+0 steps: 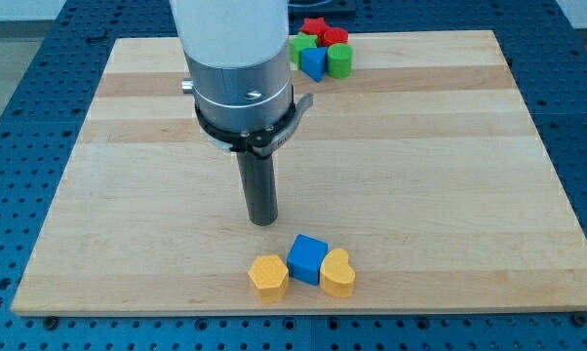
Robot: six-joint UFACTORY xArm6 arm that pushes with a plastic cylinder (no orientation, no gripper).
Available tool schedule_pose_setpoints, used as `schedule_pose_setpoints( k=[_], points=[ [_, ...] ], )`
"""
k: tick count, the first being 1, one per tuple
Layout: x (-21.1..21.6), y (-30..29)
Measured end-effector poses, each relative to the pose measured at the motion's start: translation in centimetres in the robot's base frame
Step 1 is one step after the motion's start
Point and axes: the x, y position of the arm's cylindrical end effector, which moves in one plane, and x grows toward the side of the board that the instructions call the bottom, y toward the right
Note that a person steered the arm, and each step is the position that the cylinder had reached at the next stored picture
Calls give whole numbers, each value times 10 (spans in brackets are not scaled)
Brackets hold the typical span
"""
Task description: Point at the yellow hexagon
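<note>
The yellow hexagon lies near the view's bottom edge of the wooden board. A blue cube touches its right side, and a yellow heart sits right of the cube. My tip is the lower end of the dark rod, just above the hexagon in the view and a short gap away from it, up and left of the blue cube.
At the view's top, a cluster of blocks: a red star, a red block, a green block, a blue block and a green cylinder.
</note>
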Motion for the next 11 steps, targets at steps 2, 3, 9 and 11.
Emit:
schedule_pose_setpoints(
  k=[2, 3, 9, 11],
  points=[
    [-53, -20],
    [-57, -24],
    [86, -61],
    [86, -46]
  ],
)
